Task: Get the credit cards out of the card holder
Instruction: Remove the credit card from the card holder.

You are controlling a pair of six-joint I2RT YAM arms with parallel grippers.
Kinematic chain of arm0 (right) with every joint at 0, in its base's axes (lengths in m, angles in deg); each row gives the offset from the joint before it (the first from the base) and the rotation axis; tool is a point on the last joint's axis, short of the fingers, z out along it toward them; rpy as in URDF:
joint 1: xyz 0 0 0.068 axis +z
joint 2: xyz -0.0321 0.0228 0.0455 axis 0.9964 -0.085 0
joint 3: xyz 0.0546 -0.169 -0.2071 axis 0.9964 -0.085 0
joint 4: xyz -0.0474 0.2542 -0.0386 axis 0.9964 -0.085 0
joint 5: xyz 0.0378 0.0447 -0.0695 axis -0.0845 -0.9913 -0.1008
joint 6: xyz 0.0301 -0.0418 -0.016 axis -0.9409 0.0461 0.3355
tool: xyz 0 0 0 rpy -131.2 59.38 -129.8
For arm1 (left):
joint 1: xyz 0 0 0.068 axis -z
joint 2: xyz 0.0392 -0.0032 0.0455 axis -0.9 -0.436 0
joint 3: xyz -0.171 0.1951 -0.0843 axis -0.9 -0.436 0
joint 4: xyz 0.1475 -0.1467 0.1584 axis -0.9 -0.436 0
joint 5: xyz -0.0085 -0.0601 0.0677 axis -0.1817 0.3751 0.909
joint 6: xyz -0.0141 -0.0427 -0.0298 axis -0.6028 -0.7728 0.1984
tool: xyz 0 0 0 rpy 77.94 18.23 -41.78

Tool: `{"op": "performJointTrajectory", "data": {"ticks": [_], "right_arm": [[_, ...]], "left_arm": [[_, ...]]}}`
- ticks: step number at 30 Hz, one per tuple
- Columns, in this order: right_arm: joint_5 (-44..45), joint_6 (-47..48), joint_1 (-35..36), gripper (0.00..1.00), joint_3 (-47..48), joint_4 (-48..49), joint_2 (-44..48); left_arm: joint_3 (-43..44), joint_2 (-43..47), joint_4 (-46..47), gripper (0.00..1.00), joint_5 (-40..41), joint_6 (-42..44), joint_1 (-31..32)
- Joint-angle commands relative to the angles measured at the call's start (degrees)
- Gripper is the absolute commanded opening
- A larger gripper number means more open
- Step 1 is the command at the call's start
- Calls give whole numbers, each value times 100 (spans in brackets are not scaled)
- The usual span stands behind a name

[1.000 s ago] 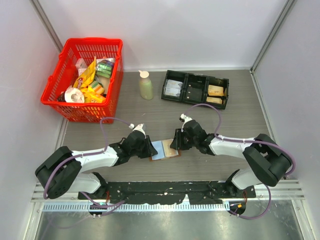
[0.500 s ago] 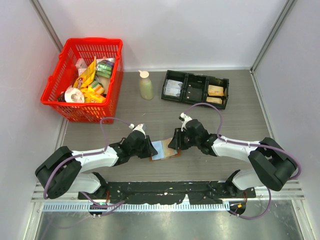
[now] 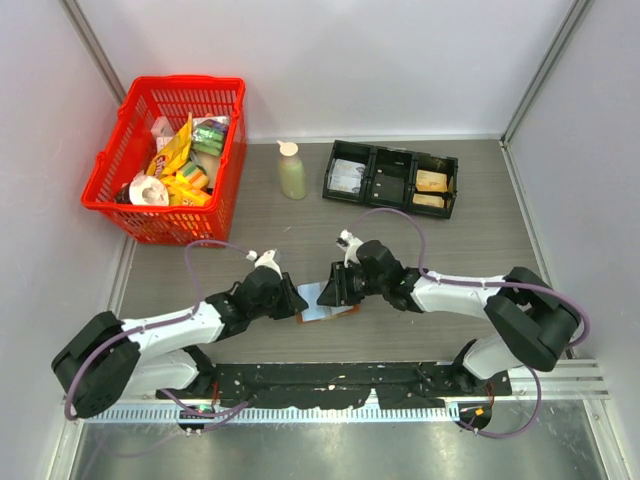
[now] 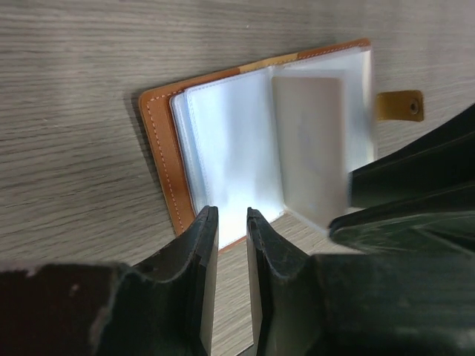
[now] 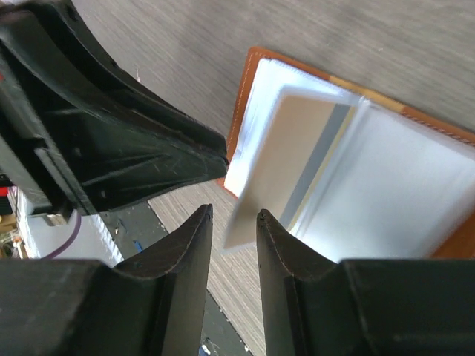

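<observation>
The card holder [image 3: 326, 303] lies open on the table between my two grippers. In the left wrist view it shows a brown leather edge [image 4: 159, 163] and pale clear sleeves. One sleeve, with a pale card [image 4: 312, 148] in it, stands lifted off the stack. My left gripper [image 4: 231, 219] is narrowly open at the holder's near edge, with nothing between its fingers. My right gripper [image 5: 234, 219] is narrowly open beside the lifted sleeve. Its card [image 5: 297, 159] has a grey stripe, and the sleeve's blurred corner hangs just past the fingertips. In the top view the left gripper [image 3: 292, 298] and right gripper [image 3: 330, 290] nearly meet.
A red basket [image 3: 228, 190] of packets stands at the back left. A pale bottle [image 3: 291, 170] and a black three-compartment tray [image 3: 390, 178] stand behind the holder. A black rail [image 3: 320, 380] runs along the near edge. Side walls close in on the left and right.
My right gripper has moved left over the holder, and a sleeve with a card has lifted off the stack. My left arm has shifted a little towards the left.
</observation>
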Motion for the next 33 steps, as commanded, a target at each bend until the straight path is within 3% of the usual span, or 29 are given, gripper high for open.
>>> {"op": "performJointTrajectory", "data": {"ticks": [1,15,25,33], "right_arm": [[-219,-128,135,36,274,484,-257],[115,-224,-4,40,134,484,-302],[-131,-699,-339,39,-420,1486,-644],[-429,-928,-427,39,-657,2101,-1075]], "left_arm": [[-66,546,-168,26,465,-101,26],[-172,1672,-590,25,984,-277,17],[153,294,385,20,317,-84,0],[65,-358,404,14,290,-49,0]]}}
